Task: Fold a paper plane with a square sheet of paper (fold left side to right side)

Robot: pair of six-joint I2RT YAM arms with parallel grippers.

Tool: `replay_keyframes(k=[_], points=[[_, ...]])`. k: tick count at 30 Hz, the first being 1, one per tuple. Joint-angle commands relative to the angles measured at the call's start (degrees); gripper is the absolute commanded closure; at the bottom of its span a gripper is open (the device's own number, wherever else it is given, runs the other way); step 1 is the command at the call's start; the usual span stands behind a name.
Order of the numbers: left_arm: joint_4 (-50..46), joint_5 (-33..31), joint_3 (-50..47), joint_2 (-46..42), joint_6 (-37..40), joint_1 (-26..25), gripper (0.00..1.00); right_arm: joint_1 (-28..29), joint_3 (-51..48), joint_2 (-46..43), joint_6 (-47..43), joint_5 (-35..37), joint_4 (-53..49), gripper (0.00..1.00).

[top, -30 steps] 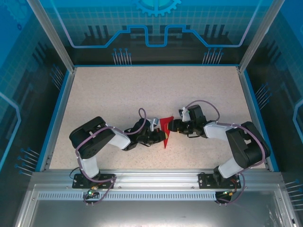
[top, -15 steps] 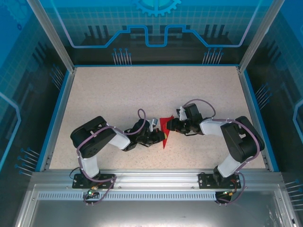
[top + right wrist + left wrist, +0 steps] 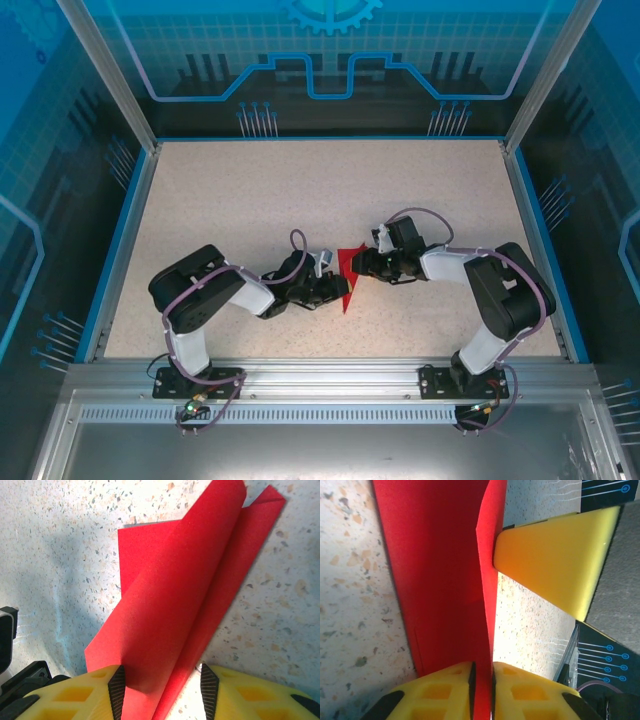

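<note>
The square sheet of paper (image 3: 346,272) is bright red, partly folded, and lies mid-table between my two grippers. My left gripper (image 3: 336,289) comes at it from the left. In the left wrist view a raised flap of the paper (image 3: 435,570) runs up between that gripper's (image 3: 482,675) nearly closed yellow fingers, loose there. My right gripper (image 3: 361,266) reaches in from the right. Its jaws (image 3: 160,680) stand apart over a curled fold of the paper (image 3: 190,580), the left pad touching it and the right pad off it. One right finger (image 3: 555,565) presses at the flap's edge.
The speckled table (image 3: 250,200) is ringed by a blue rim and transparent walls (image 3: 330,60). A metal rail (image 3: 320,385) with both arm bases runs along the near edge. The arms meet at the middle, elbows out to each side.
My right gripper has shifted only slightly over the paper and narrowed its jaws a little. The left gripper has stayed in place on the flap. Less red paper shows from above.
</note>
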Motion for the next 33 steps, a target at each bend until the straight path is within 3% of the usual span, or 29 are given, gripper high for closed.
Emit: replay_keyframes(k=[1, 9, 26, 29, 33], points=[[-1.3, 0.9, 0.4, -2.7, 0.5, 0.9, 0.79, 1.6, -0.2, 4.6, -0.4, 1.5, 0.1, 0.53], [-3.9, 1.8, 1.0, -4.6, 1.1, 4.1, 0.69, 1.5, -0.1, 4.6, -0.6, 1.5, -0.1, 0.53], [-5.1, 4.8, 6.8, 1.9, 0.6, 7.1, 0.69, 1.6, 0.3, 4.1, -0.7, 1.1, -0.7, 0.53], [-5.1, 5.1, 7.2, 2.4, 0.8, 7.2, 0.76, 1.5, 0.3, 4.1, -0.7, 0.9, -0.6, 0.53], [-6.2, 4.7, 7.7, 2.5, 1.9, 7.6, 0.93, 1.3, 0.3, 3.2, -0.7, -0.4, 0.1, 0.52]])
